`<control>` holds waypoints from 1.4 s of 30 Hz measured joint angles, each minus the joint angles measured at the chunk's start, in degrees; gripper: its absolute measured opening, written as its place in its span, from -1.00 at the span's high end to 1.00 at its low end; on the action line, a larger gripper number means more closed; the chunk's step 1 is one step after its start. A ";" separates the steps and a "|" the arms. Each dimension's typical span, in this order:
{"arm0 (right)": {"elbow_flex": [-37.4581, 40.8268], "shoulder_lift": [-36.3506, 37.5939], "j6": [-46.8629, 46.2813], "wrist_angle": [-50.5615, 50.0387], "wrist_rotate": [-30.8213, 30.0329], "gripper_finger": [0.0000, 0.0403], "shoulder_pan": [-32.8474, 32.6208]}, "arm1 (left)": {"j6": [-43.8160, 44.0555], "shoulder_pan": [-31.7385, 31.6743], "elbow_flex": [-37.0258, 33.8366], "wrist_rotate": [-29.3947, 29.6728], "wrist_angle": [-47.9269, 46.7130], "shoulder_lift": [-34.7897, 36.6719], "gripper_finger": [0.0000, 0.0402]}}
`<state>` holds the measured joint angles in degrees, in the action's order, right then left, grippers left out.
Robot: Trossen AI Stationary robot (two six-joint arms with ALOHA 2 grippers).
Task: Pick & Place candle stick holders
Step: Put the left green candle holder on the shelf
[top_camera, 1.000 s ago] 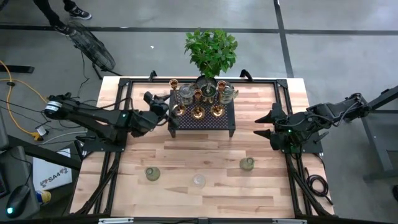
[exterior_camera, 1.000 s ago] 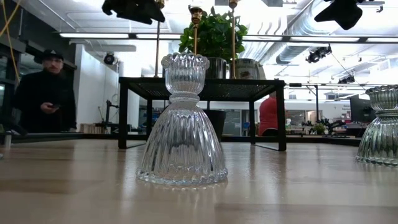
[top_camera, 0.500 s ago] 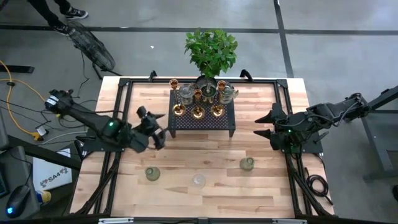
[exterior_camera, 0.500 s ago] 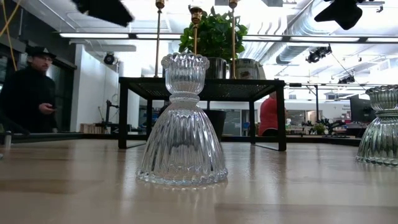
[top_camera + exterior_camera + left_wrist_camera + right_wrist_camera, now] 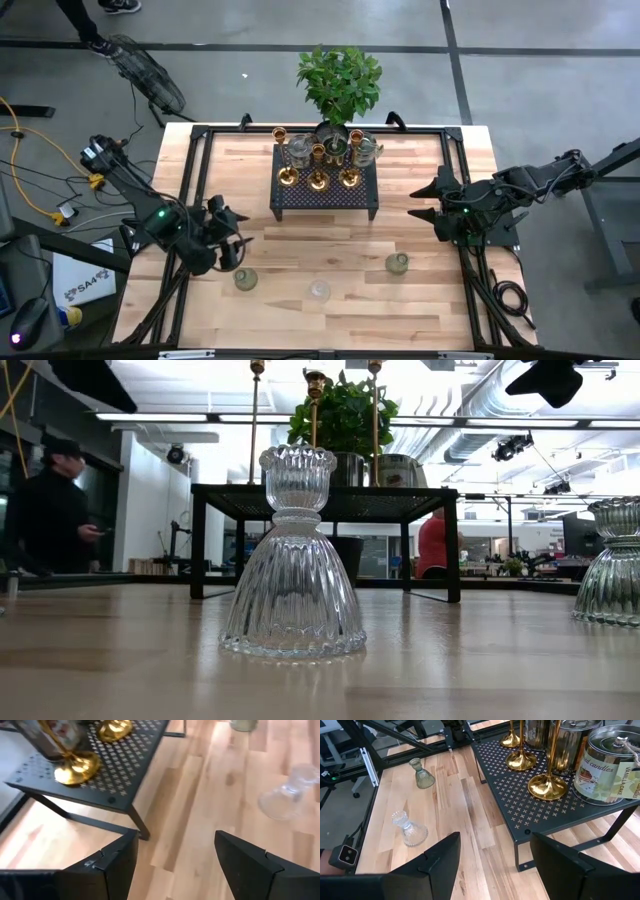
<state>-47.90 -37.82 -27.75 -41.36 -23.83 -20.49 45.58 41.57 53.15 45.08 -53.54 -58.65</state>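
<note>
The left hand point(image 5: 228, 240) had just swung away from the black stand point(image 5: 325, 197) and back across the bench point(image 5: 300, 245), and now hung well above the bench toward the near left, fingers spread wide and empty. That looked to me like a brass stick had been dropped off on the stand and the arm was heading for the next holder. The nearest was a greenish holder point(image 5: 245, 279), just beside the hand on the near side; the clear glass one point(image 5: 319, 291) stood a little farther right, and a second greenish one point(image 5: 397, 263) beyond that. The brass sticks point(image 5: 318, 180) stood on the stand. The right hand point(image 5: 425, 201) waited, open and empty, at the right of the stand.
</note>
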 joint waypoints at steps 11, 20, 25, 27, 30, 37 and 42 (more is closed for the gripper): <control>0.00 -0.01 0.00 0.00 0.00 -0.16 0.01 | 5.95 2.33 0.00 -6.58 -1.83 -0.13 -0.27; 0.00 0.00 0.00 0.00 0.00 -0.16 0.00 | 10.86 6.11 -2.00 -7.63 -1.87 -0.13 -0.27; 0.00 0.00 0.00 0.00 0.00 -0.16 0.00 | 15.01 6.17 -5.33 -10.26 0.87 -0.13 -0.27; 0.00 0.00 0.00 0.00 0.00 -0.16 0.00 | 14.79 6.17 -6.20 -10.99 2.79 -0.13 -0.27; 0.00 0.01 0.00 0.00 0.00 -0.16 0.01 | 14.30 6.22 -6.86 -13.65 3.23 -0.13 -0.27; 0.00 0.01 0.01 0.00 0.00 -0.16 0.02 | 9.83 6.22 -7.10 -21.46 2.45 -0.11 -0.27; 0.00 0.01 -0.02 0.00 0.00 -0.16 0.01 | 5.25 6.22 -7.10 -26.24 2.41 -0.11 -0.27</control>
<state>-47.90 -37.81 -27.77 -41.36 -23.83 -20.48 50.83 47.79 46.04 18.84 -51.13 -58.76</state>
